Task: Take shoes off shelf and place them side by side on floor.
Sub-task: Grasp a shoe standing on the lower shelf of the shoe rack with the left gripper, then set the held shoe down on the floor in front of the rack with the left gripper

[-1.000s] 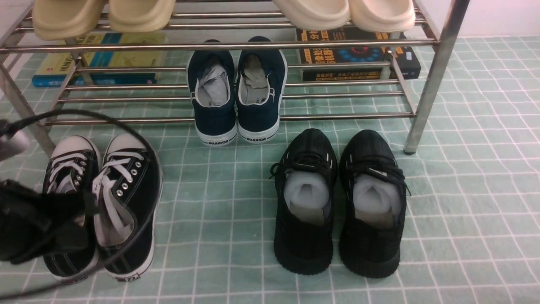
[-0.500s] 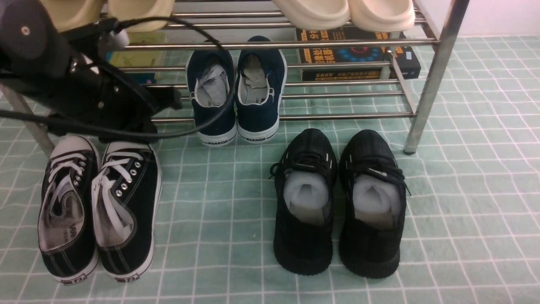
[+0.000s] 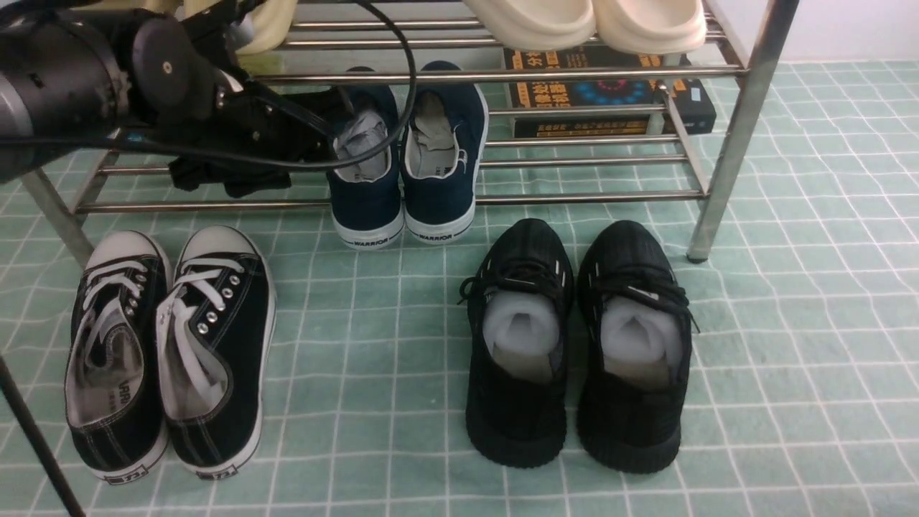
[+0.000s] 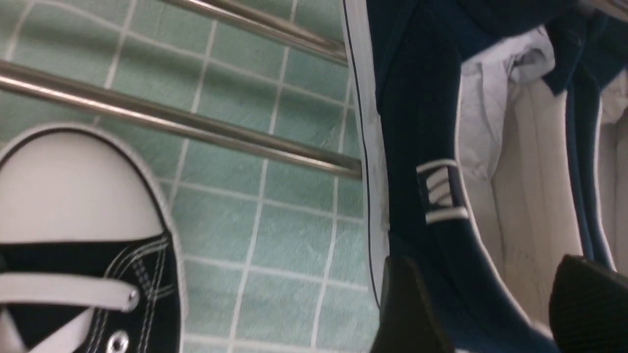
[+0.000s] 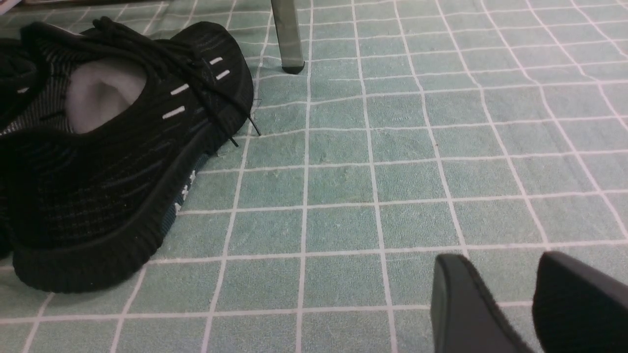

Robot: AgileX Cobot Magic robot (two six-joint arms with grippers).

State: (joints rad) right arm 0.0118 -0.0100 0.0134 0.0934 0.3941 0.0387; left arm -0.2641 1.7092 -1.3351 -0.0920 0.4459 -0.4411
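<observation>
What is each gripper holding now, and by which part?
Nothing is held. The left gripper is open, one navy shoe's side wall between its fingers. The right gripper is open over the floor.

Left arm point(image 3: 72, 79) stretched forward, left hand point(image 4: 483, 267) spread wide, right hand point(image 5: 500, 260) empty, fingers slightly parted

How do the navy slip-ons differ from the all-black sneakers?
The navy slip-ons sit on the shelf; the black sneakers lie on the green mat. The slip-ons have white soles and no laces; the sneakers are laced, all black. Both pairs stand side by side, stuffed.
</observation>
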